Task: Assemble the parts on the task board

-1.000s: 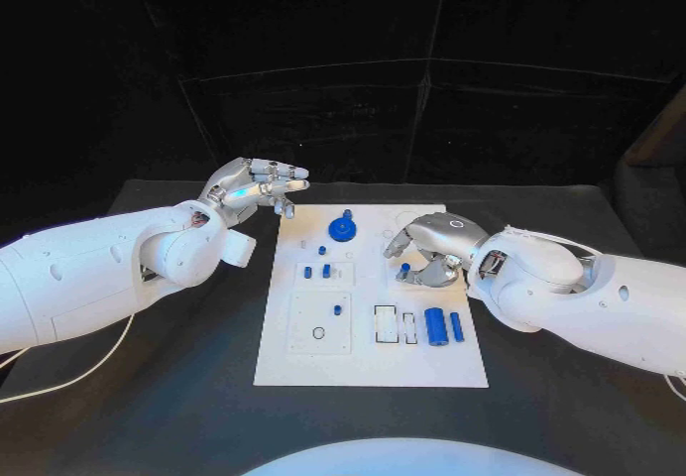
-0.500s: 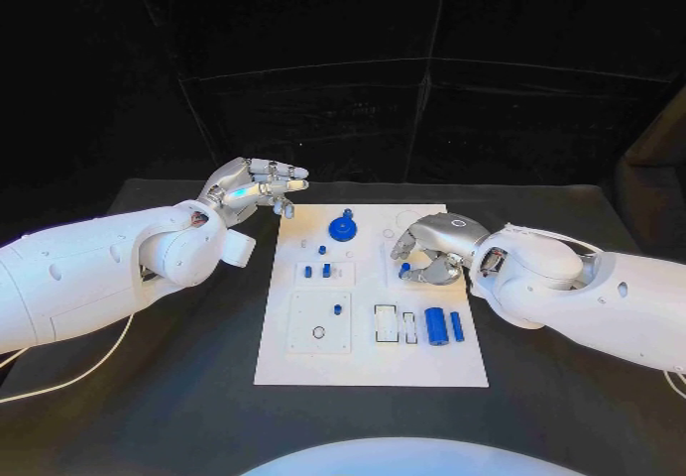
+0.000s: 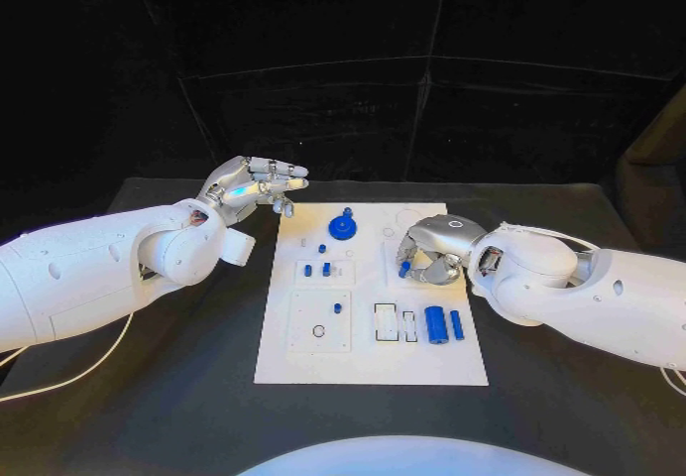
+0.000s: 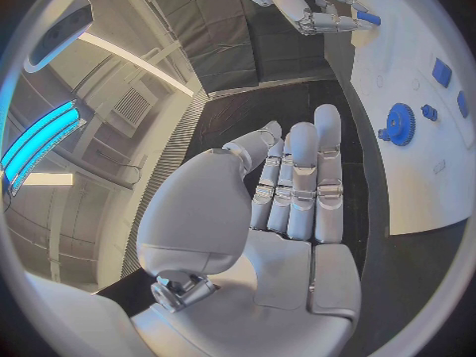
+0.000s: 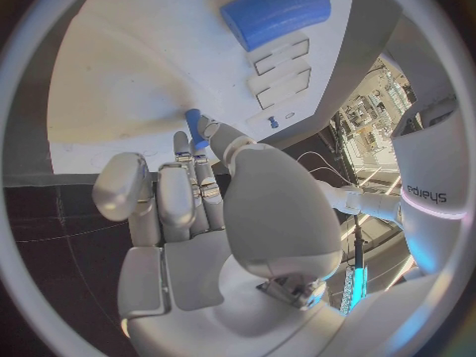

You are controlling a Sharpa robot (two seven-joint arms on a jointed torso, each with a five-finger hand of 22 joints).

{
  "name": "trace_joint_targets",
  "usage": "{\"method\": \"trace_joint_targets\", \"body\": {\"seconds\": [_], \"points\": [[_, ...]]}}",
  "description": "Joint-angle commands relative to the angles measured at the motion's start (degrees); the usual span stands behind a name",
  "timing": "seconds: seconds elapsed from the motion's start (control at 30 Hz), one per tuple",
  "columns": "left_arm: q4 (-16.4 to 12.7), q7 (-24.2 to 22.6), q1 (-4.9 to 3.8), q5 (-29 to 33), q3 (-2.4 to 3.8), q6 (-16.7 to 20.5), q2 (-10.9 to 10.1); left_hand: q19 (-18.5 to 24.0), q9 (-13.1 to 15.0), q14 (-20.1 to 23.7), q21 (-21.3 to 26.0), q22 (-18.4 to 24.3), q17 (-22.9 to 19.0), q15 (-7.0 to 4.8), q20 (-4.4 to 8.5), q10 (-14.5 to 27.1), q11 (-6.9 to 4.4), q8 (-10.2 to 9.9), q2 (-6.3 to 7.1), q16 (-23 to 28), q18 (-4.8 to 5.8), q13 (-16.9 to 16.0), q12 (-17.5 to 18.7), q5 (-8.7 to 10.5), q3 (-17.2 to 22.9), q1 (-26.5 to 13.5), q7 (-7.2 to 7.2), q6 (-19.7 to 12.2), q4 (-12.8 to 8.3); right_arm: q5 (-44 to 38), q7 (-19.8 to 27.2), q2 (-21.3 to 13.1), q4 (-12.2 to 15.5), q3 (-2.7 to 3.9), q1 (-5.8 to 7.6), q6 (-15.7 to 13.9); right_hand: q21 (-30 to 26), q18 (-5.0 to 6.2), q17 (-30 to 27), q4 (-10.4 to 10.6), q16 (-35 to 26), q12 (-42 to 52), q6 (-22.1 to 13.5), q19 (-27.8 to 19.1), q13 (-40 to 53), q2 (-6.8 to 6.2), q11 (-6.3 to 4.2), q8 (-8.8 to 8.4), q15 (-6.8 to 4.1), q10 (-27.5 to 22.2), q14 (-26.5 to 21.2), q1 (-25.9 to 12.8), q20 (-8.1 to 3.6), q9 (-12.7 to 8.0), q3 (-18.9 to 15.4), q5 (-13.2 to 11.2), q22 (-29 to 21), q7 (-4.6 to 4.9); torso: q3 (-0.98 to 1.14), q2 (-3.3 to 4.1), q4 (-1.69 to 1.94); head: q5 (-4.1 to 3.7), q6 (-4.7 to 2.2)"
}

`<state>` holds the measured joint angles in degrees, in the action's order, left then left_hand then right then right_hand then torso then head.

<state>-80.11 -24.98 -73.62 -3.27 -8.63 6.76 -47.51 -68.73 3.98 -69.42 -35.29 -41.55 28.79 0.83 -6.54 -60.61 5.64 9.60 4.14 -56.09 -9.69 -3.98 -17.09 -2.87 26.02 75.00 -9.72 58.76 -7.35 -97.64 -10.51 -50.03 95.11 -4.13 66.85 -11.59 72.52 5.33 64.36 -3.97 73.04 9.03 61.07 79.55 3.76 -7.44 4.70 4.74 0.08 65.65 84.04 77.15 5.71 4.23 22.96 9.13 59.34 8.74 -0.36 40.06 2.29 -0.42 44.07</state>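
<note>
Right hand (image 3: 433, 250) pinches a small blue peg (image 5: 194, 127) over the task board (image 3: 369, 359), blue gear (image 3: 342, 227) at ten o'clock; left hand (image 3: 258, 185) hovers empty, fingers apart, off-board.

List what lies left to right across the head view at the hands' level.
Left hand → blue gear → small blue part pinched by the right hand.

A robotics lab: black curtains (image 3: 429, 109) enclose a black table (image 3: 171, 397) bearing a white task board (image 3: 372, 367).
</note>
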Motion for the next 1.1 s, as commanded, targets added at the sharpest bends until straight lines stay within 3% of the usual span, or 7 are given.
{"method": "trace_joint_targets", "body": {"seconds": [0.03,0.4,0.57,0.83,0.97,1.1], "points": [[0.0,-0.5,-0.09,0.2,0.05,-0.7,0.0,0.4,0.0,0.5,0.3,0.0,0.0,0.05,0.03,0.1,0.29,0.2,-0.25,0.3,-0.80,0.0,-0.2,-0.03,-0.4,0.1,-0.32,0.1,0.1,-0.8,-0.3,0.2,-0.1,0.03,0.09,1.7,0.5,0.38,0.3,0.0,0.5,0.4,1.3,0.4,0.1,0.38,-0.23,0.53,-0.61,1.4,1.7,0.5,-0.32,0.2,1.0,-0.3,0.4,-0.26,0.00,0.03,-0.05,0.01,0.06],[0.0,-0.5,-0.09,0.2,0.05,-0.7,0.0,0.4,0.0,0.5,0.3,0.0,0.0,0.05,0.03,0.1,0.29,0.2,-0.25,0.3,-0.80,0.0,-0.2,-0.03,-0.4,0.1,-0.32,0.1,0.1,-0.7,-0.9,0.5,-0.2,0.03,0.08,-0.6,1.5,0.11,1.7,0.8,1.7,0.1,3.5,1.0,0.1,1.00,-1.02,0.88,-1.24,3.9,2.0,-0.3,-1.00,0.3,2.3,-0.7,1.9,-1.03,-0.05,-0.01,-0.02,-0.03,0.36],[0.0,-0.5,-0.09,0.2,0.05,-0.7,-0.1,0.4,0.0,0.5,0.3,0.0,0.0,0.05,0.03,0.1,0.29,0.2,-0.25,0.3,-0.80,0.0,-0.2,-0.03,-0.4,0.1,-0.32,0.1,0.1,1.2,-2.2,0.2,0.4,0.04,0.08,-3.3,1.9,0.01,2.3,1.4,2.2,-0.4,4.2,1.3,0.1,2.29,-1.27,0.80,-1.47,4.5,2.1,-0.2,-1.26,0.3,3.7,-3.4,2.4,-1.29,0.02,0.00,-0.09,0.02,0.41],[0.1,-0.5,-0.09,0.2,0.05,-0.8,0.0,0.4,0.0,0.5,0.3,0.0,0.0,0.05,0.03,0.1,0.29,0.2,-0.25,0.3,-0.80,0.0,-0.2,-0.03,-0.4,0.1,-0.32,0.1,0.1,10.5,-1.7,-1.1,2.4,0.12,0.11,-5.3,1.8,0.03,2.2,1.5,2.2,-0.5,4.2,1.2,0.1,2.33,-1.29,0.75,-1.48,4.7,2.1,-0.3,-1.29,0.3,3.9,-3.5,2.3,-1.27,-0.03,-0.08,-0.12,-0.08,0.43],[0.1,-0.5,-0.08,0.2,0.04,-0.8,0.0,0.4,0.0,0.5,0.3,0.0,0.0,0.05,0.03,0.1,0.29,0.2,-0.25,0.3,-0.80,0.0,-0.2,-0.03,-0.4,0.1,-0.32,0.1,0.1,16.0,-0.5,-1.5,3.7,1.19,0.13,-6.1,1.8,0.04,2.1,1.4,2.2,-0.6,4.2,1.2,0.1,2.17,-1.26,0.63,-1.48,4.7,2.1,-0.2,-1.31,0.2,4.1,-3.1,2.2,-1.21,-0.09,-0.09,0.01,-0.15,0.37],[0.2,-0.4,-0.08,0.2,0.04,-0.8,0.0,0.4,0.0,0.5,0.3,0.1,-0.1,0.05,0.03,0.1,0.29,0.2,-0.26,0.3,-0.80,0.0,-0.2,-0.03,-0.4,0.1,-0.32,0.1,0.1,20.4,0.6,-1.7,5.4,1.79,0.16,-6.5,1.8,0.05,2.0,1.3,2.2,-0.8,4.2,1.2,0.1,1.91,-1.23,0.53,-1.46,4.7,2.1,-0.3,-1.32,0.2,4.2,-2.5,2.2,-1.15,-0.07,-0.06,0.01,-0.16,0.08]]}}
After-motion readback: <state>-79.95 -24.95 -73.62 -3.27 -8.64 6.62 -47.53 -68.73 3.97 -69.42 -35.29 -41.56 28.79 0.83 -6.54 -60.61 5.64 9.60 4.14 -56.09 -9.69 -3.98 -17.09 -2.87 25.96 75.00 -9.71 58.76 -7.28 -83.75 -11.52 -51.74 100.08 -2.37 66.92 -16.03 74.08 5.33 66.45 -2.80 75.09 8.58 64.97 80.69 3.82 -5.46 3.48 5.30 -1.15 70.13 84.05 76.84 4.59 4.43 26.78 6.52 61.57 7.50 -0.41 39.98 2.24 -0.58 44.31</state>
